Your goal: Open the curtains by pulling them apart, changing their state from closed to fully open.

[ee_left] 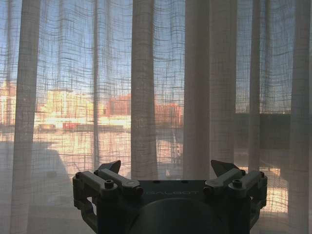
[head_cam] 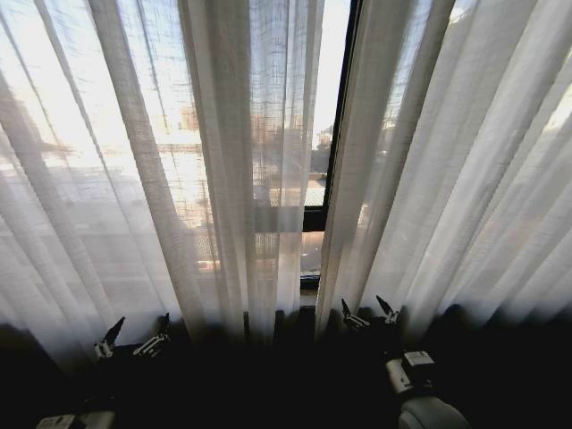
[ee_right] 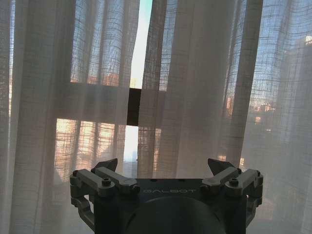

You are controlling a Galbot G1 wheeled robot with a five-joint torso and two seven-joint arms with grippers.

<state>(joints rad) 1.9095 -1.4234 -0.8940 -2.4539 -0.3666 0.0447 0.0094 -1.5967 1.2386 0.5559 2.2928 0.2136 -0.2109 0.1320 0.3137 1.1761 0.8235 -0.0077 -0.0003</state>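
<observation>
While both arms are parked low in front of the window, I'm lining up the grab. The left gripper (head_cam: 133, 338) sits near the foot of the left-hand sheer white, loosely woven curtain panel (head_cam: 134, 179), and the right gripper (head_cam: 368, 315) is just beside the inner edge of the right-hand sheer white pleated panel (head_cam: 447, 179). Both have their fingers spread wide with nothing between them, and both wrist views confirm it: splayed tips and only cloth beyond.

The panels aren't fully shut. A narrow slit shows between them, with the black window frame bar (head_cam: 338, 116) and daylight visible through it, so I'd call the job barely started.

My take on doing this well: grab a thick pleat, not a single layer. The weave is open and gauzy, you can see the buildings outside (ee_left: 122, 109) right through it, so a single ply would probably slide out of the pads or snag. The folds hang as long soft vertical ridges, and the denser bundle by the gap looks like the best bite for the right side. I'd close gently, then pull sideways rather than down, since this stuff will drape and bunch instead of moving as a sheet.
</observation>
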